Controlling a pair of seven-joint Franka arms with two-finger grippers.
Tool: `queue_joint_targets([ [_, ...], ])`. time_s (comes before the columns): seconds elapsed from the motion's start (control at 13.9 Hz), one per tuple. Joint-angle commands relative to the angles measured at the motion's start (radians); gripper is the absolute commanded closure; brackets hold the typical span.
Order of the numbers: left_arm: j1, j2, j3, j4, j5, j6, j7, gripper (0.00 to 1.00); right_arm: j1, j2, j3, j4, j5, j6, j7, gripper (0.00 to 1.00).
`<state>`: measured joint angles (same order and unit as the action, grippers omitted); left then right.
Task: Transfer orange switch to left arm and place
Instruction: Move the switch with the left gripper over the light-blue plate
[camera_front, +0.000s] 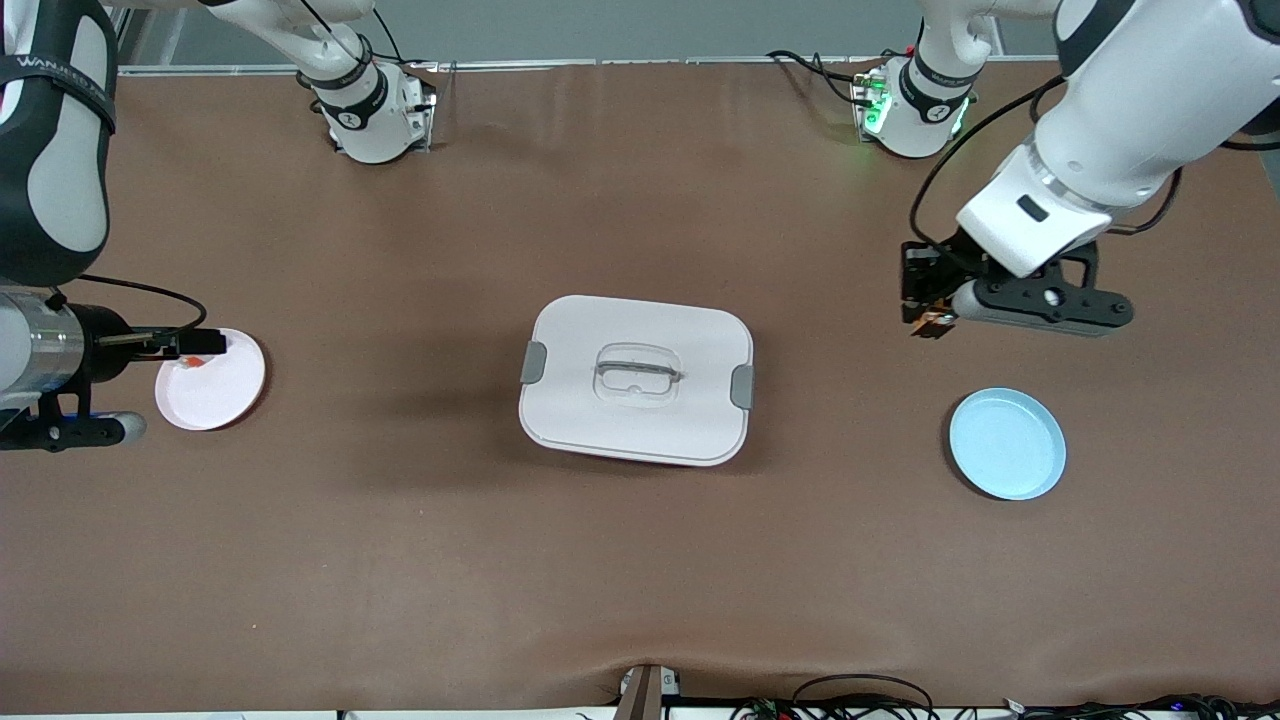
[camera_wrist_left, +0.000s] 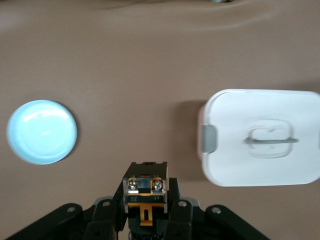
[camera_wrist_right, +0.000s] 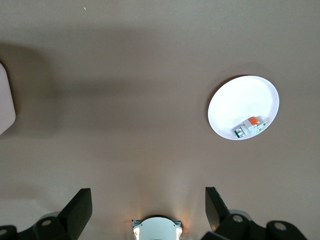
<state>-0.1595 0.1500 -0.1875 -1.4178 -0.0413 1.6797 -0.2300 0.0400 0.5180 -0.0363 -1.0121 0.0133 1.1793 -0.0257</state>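
A: Orange switch (camera_front: 932, 322), where?

B: Pinched in the left gripper (camera_front: 925, 310), up in the air over bare table (camera_front: 640, 580) toward the left arm's end. It sits between the box (camera_front: 636, 380) and the blue plate (camera_front: 1007, 443) as seen from the left wrist, touching neither.

A: Axis?

B: In the left wrist view the switch (camera_wrist_left: 145, 192) runs lengthwise along the fingers (camera_wrist_left: 172, 210), black body end sticking out past the tips, two silver screws and the brownish-orange contact strip facing the camera. The orange end itself I can't make out. In the front view only a small brownish bit pokes out below the fingers.

A: Left arm pose?

B: Comes down from its base at the top of the front view, forearm slanting toward the table, hand turned so the gripper points nearly straight down at the table. Jaws pressed in on the switch.

A: Right side?

B: Right gripper (camera_front: 195, 343) hovers over the rim of the white plate (camera_front: 215, 390) at the right arm's end. Jaws spread wide, nothing in them. Its wrist view shows the fingers (camera_wrist_right: 77, 212) well apart. A small silver-and-clear part (camera_wrist_right: 250, 126) with an orange bit lies on that plate near the rim.

A: Box?

B: Mid-table, lid on, grey clips at both ends.
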Motion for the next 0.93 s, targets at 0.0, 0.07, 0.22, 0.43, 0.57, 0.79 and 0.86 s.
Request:
queue_joint_targets([
  [0.0,0.017,-0.044,-0.001,-0.026,0.069,-0.053,0.035,1.0,-0.011,-0.03,0.012,-0.013,-0.022,-0.01,-0.014,0.0],
  [0.07,0.026,-0.052,-0.001,-0.026,0.096,-0.072,0.037,1.0,-0.011,-0.03,0.012,-0.013,-0.024,-0.01,-0.014,0.0],
  [0.22,0.053,-0.055,-0.001,-0.026,0.106,-0.098,0.035,1.0,-0.012,-0.03,0.012,-0.013,-0.024,-0.01,-0.014,0.0],
  [0.43,0.101,-0.055,-0.001,-0.029,0.106,-0.126,0.035,1.0,-0.011,-0.032,0.012,-0.013,-0.024,-0.01,-0.008,0.0],
  [0.57,0.141,-0.053,-0.001,-0.032,0.106,-0.129,0.026,1.0,-0.012,-0.032,0.012,-0.014,-0.023,-0.01,-0.008,0.0],
  [0.79,0.219,-0.041,-0.003,-0.035,0.106,-0.129,0.009,1.0,-0.012,-0.033,0.01,-0.019,-0.022,-0.01,-0.008,0.0],
  [0.86,0.236,-0.035,-0.003,-0.035,0.106,-0.127,0.003,1.0,-0.012,-0.038,0.012,-0.031,-0.022,-0.007,-0.008,0.0],
])
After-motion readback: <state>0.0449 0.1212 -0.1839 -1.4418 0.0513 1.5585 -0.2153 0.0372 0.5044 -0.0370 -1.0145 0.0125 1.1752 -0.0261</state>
